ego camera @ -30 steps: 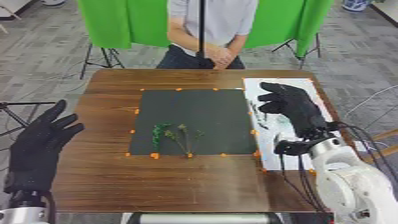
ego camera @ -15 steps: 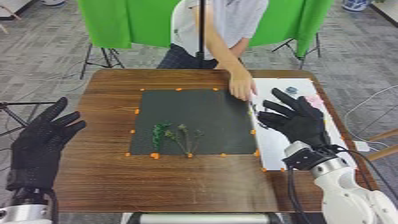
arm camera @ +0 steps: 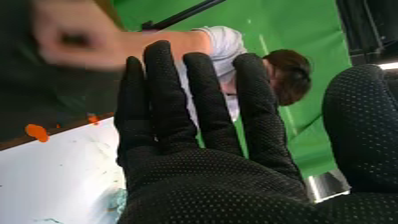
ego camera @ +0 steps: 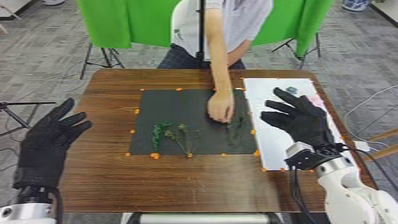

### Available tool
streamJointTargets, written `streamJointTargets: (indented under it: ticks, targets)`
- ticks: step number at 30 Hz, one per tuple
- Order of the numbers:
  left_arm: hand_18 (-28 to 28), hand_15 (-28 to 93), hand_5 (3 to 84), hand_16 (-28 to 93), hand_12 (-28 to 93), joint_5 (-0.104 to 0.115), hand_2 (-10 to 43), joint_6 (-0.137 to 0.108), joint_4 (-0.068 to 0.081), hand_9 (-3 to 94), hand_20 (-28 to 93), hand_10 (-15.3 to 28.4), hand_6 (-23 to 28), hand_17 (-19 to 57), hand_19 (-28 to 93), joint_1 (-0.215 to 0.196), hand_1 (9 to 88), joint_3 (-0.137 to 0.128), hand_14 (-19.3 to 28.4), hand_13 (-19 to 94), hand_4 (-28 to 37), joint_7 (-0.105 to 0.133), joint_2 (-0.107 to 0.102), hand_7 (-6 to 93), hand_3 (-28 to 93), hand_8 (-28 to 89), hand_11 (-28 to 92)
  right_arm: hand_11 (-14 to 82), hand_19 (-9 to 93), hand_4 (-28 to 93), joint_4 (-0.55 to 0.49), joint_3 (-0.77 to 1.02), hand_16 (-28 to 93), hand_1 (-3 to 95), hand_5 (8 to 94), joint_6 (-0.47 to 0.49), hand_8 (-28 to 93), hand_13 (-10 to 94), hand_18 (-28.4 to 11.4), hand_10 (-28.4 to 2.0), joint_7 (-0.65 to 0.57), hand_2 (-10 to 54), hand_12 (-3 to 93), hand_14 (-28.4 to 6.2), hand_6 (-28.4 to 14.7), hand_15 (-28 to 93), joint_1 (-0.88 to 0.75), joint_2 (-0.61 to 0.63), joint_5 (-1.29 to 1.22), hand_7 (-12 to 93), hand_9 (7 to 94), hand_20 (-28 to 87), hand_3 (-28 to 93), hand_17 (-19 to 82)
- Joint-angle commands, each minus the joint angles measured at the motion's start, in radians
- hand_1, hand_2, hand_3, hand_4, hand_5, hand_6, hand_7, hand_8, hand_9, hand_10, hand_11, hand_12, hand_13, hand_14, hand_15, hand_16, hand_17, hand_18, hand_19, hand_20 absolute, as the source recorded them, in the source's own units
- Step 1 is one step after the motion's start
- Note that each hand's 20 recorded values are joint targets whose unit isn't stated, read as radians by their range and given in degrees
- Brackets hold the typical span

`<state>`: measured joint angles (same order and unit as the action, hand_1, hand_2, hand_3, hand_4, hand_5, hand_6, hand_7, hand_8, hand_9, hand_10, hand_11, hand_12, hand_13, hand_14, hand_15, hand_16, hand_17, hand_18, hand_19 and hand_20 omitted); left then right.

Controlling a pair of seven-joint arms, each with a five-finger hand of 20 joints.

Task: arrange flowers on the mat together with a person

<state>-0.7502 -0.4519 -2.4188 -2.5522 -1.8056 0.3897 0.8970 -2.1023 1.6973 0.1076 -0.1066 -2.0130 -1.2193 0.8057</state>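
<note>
My right hand is over the white sheet, fingers spread; in the right wrist view the same hand has straight fingers. At the table's left side, my left hand stays open off the mat. On the dark mat lie a green sprig and a thin-stemmed plant, side by side at the lower left. A person's hand is over the mat's right part, at a dark green stem. In the right wrist view the person's hand is blurred.
The white sheet right of the mat carries a bluish flower and a pink one near its far end. Orange marks line the mat's edges. Brown table surrounds both.
The person's arm has reached over the table, first to the sheet's left edge, then left onto the mat, where a dark green stem now shows. My right hand has drawn back and its fingers have spread.
</note>
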Motion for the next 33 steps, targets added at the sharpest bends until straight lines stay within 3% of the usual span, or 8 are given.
streamJointTargets:
  ticks: [1, 16, 30, 33]
  targets:
    - [20.9, 54, 35.0, -11, 9, 0.001, 8.1, -0.004, 0.006, 32.6, 9, 19.5, 7.0, -11.1, 47, 0.002, 17.9, 0.007, 26.4, 22, -28.3, -0.018, 0.002, 13.2, 77, -10, 26, 13.4, 54, -26, -0.009, -0.004, 10, 21.3, 48.6, -0.001, -11, 38, -21.1, -16.9, 0.001, 8.6, 14.1, -20.7, -0.2, 43, -0.009, -0.005, 0.008, 13, 48.3, 18, 75, 11]
    - [20.8, 54, 35.1, -11, 9, 0.001, 8.1, -0.006, 0.009, 32.5, 9, 19.4, 7.1, -11.0, 47, 0.008, 18.4, 0.016, 26.4, 22, -28.3, -0.009, -0.003, 13.5, 77, -10, 26, 14.4, 55, -26, -0.011, -0.012, 10, 21.6, 49.1, -0.011, -11, 39, -20.9, -17.0, 0.007, 8.8, 14.1, -20.2, -0.2, 46, -0.004, 0.008, 0.021, 13, 49.3, 18, 75, 11]
    - [20.8, 54, 35.0, -12, 9, 0.002, 7.9, -0.009, 0.009, 32.5, 9, 19.4, 7.1, -11.0, 48, 0.013, 18.6, 0.024, 26.5, 22, -28.3, -0.010, -0.012, 13.6, 77, -10, 26, 15.9, 58, -25, -0.022, -0.019, 9, 22.5, 49.7, -0.084, -11, 41, -21.3, -17.3, -0.003, 8.7, 14.2, -19.5, -0.4, 51, 0.005, 0.037, 0.133, 13, 50.4, 20, 75, 12]
    - [20.8, 54, 35.0, -12, 9, 0.001, 7.9, -0.007, 0.010, 32.5, 9, 19.4, 7.1, -11.0, 48, 0.016, 18.6, 0.025, 26.4, 22, -28.3, -0.015, -0.010, 13.6, 77, -10, 26, 15.9, 59, -25, -0.013, 0.010, 9, 23.1, 49.7, -0.026, -11, 42, -21.3, -17.3, -0.018, 8.0, 14.2, -19.5, -0.4, 52, 0.022, 0.026, 0.120, 14, 50.2, 20, 75, 12]
